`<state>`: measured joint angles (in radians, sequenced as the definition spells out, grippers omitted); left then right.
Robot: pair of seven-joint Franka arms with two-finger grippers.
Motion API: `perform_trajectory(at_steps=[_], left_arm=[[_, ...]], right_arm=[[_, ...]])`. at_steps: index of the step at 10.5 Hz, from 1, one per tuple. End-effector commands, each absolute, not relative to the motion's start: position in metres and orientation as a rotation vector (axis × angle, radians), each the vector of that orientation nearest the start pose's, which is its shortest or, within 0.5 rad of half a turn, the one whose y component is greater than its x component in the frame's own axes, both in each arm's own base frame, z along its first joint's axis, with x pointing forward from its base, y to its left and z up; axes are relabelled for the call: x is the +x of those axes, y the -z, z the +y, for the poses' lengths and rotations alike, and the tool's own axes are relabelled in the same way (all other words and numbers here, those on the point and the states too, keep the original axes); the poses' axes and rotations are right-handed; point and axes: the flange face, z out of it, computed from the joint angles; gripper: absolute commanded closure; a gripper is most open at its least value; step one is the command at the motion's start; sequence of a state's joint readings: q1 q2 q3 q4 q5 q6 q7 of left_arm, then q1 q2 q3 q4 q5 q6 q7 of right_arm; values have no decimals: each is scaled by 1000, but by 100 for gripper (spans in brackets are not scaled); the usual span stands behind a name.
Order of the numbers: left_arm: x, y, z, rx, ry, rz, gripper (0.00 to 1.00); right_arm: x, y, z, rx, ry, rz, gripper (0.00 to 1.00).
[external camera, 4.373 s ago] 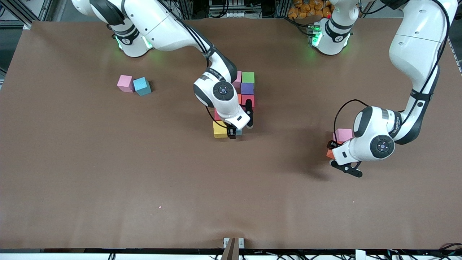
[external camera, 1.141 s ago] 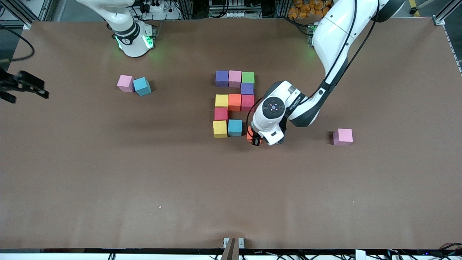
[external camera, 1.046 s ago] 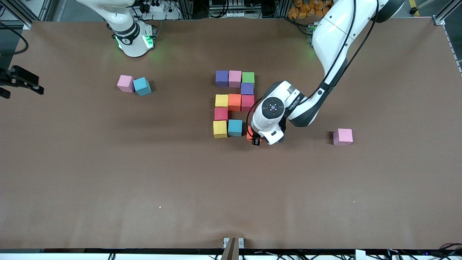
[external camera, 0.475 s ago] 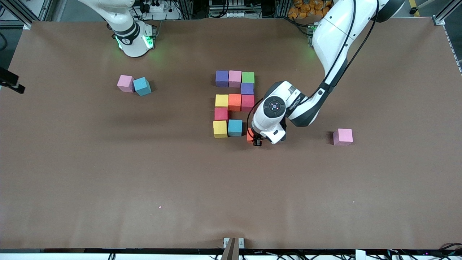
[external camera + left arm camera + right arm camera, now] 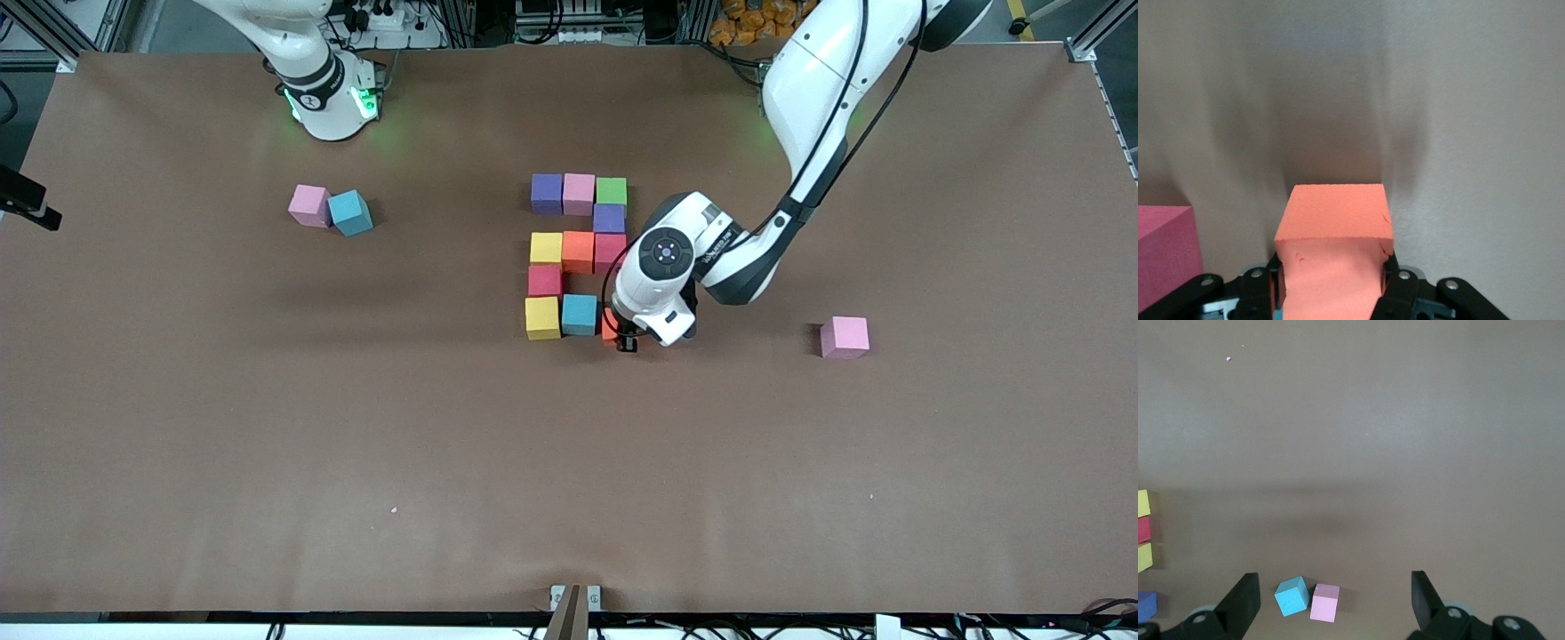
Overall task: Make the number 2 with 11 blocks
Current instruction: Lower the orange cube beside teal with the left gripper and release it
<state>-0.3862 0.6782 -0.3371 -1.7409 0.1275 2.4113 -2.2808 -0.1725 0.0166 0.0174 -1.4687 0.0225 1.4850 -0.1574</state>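
Observation:
Ten cubes lie in the shape of the number 2 [image 5: 578, 252]: purple [image 5: 546, 193], pink and green in the row nearest the bases, down to yellow [image 5: 542, 317] and light blue [image 5: 579, 314] in the row nearest the camera. My left gripper [image 5: 624, 341] [image 5: 1333, 283] is shut on an orange cube [image 5: 610, 325] [image 5: 1335, 233]. It holds the cube low, right beside the light blue cube. My right gripper [image 5: 27, 203] [image 5: 1335, 590] is open and empty, high over the table's edge at the right arm's end.
A pink cube [image 5: 309, 205] [image 5: 1325, 602] and a light blue cube [image 5: 349, 212] [image 5: 1292, 596] lie together toward the right arm's end. Another pink cube [image 5: 845, 337] lies alone toward the left arm's end. A red cube [image 5: 1161, 253] shows beside the held one.
My left gripper has carried the orange cube from beside the lone pink cube to right beside the light blue cube. My right gripper has drawn back to the table's edge and is mostly out of the front view.

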Motion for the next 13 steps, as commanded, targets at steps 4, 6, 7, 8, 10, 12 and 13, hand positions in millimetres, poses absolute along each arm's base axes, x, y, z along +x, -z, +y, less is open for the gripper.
perform_trajectory(at_steps=[4,6,7,8,10,12,13], left_arm=[[488,-207,-429,-2311,-170,-2207,84],[485,-204,-432,-2316,-170,-2198,84],[485,-205,-433,-2325,-171,-2207,84],[486,-204,-433,-2330,-164,-2200,84],[486,-202,-434,-2358,-139,-2178,84],[485,-203,-435,-2356,-139,-2183,84],[485,-203,-436,-2355,-139,-2186,83]], right_arm=[[544,-662,-77,-3109,17,0,0],[544,-665,-77,-3107,27,-1,0],[544,-667,-77,-3110,31,-10,0],[542,-666,-78,-3111,10,-10,0],[542,-672,-80,-3114,26,-5,0],[542,-672,-77,-3108,27,0,0],[542,-672,-76,-3107,27,0,0]])
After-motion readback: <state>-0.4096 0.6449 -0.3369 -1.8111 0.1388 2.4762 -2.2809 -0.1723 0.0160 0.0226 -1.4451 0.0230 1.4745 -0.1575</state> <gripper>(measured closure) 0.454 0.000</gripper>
